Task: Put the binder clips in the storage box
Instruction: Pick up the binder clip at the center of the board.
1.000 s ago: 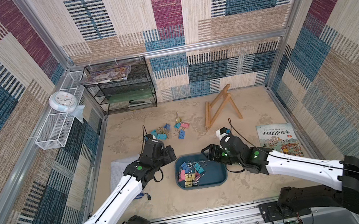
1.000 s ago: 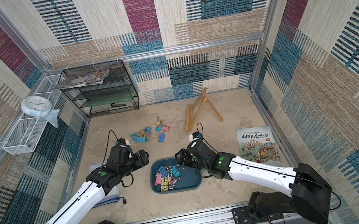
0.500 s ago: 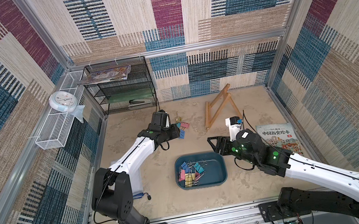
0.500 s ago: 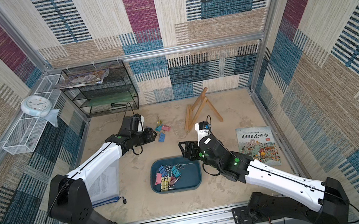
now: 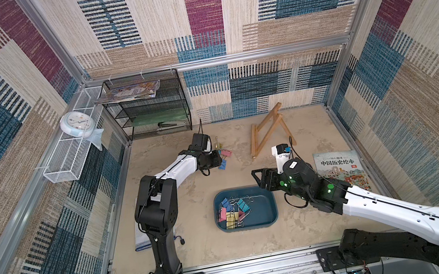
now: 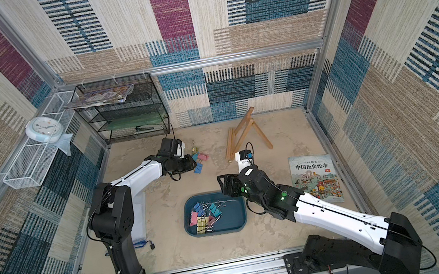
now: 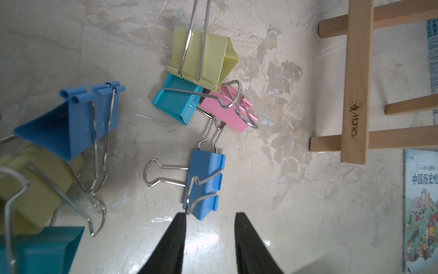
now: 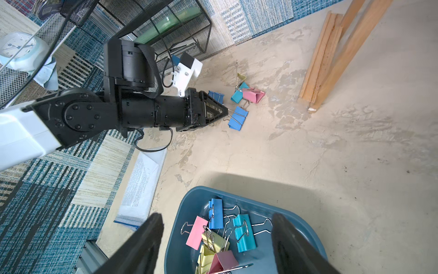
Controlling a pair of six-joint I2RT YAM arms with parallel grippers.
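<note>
Left pincer (image 7: 209, 213) narrowly spread, tips at blue clip (image 7: 206, 182), near middle of desk (image 5: 204, 235), not yet pinching. Three more clips (image 7: 180, 102) just beyond. Right pincer (image 8: 215, 214) spread wide, empty, above storage box (image 5: 265, 205); binder clips (image 5: 233, 210) heaped inside, near centre.

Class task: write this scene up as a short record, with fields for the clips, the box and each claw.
storage box: holds a heap of binder clips
loose clips: several lie on the table
left claw: open, tips at a blue clip
right claw: open, empty, above the storage box's edge
</note>
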